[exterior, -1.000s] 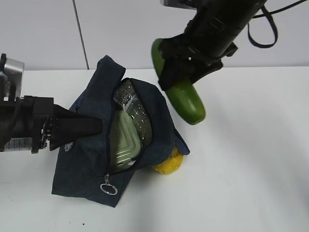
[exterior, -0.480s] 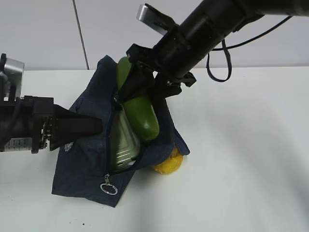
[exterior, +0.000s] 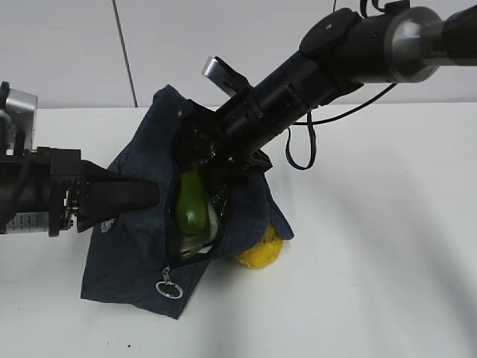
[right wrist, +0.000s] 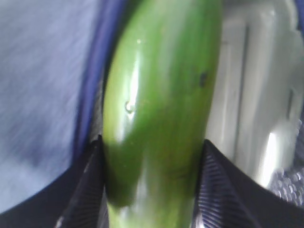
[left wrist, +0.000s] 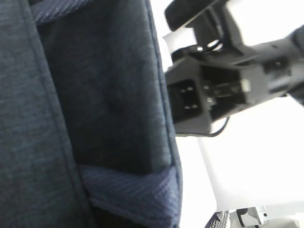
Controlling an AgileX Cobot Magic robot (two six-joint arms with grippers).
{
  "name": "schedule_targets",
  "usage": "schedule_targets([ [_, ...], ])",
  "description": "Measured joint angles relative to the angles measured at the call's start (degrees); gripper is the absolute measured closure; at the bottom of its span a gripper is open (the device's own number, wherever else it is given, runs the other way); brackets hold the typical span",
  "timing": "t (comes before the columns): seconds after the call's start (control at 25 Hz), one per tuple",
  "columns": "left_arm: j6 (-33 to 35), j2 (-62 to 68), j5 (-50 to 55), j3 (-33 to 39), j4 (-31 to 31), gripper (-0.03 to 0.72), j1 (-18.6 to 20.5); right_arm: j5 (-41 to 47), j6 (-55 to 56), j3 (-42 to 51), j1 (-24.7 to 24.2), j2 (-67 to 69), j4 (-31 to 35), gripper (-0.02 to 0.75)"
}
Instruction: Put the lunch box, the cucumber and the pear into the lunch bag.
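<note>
The navy lunch bag [exterior: 130,250] lies open on the white table. The pale green lunch box [exterior: 195,240] sits inside it and shows in the right wrist view [right wrist: 247,95]. My right gripper [exterior: 197,173] is shut on the dark green cucumber [exterior: 191,203] and holds it down in the bag's opening, over the lunch box; its ribbed fingers [right wrist: 88,185] clamp the cucumber [right wrist: 156,109]. The yellow pear [exterior: 259,252] lies on the table against the bag's right side. My left gripper [exterior: 153,195] pinches the bag's left zipper edge; navy fabric [left wrist: 95,95] covers the left half of its view and hides its jaws.
The zipper's metal ring pull [exterior: 168,289] lies at the bag's near corner. The right arm [exterior: 335,60] slants in from the upper right with a hanging black cable [exterior: 298,153]. Its wrist shows in the left wrist view [left wrist: 213,95]. White table [exterior: 373,261] stretches to the right.
My right gripper has swung left and down, carrying the cucumber from above the table into the bag's opening. The left arm, the bag and the pear have not moved.
</note>
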Motion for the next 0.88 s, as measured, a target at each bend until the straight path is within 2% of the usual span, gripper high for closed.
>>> schedule_targets([
  [0.28,0.0,0.0,0.4,0.0,0.0,0.708,0.0,-0.9,-4.4,-0.5,0.0,0.2,1.7,0.229],
  [0.52,0.0,0.0,0.8,0.0,0.0,0.708,0.0,2.9,-5.1,-2.4,-0.2,0.1,0.8,0.211],
  [0.88,0.0,0.0,-1.2,0.0,0.0,0.708,0.0,7.7,-5.2,-5.4,-0.5,-8.8,-18.3,0.230],
])
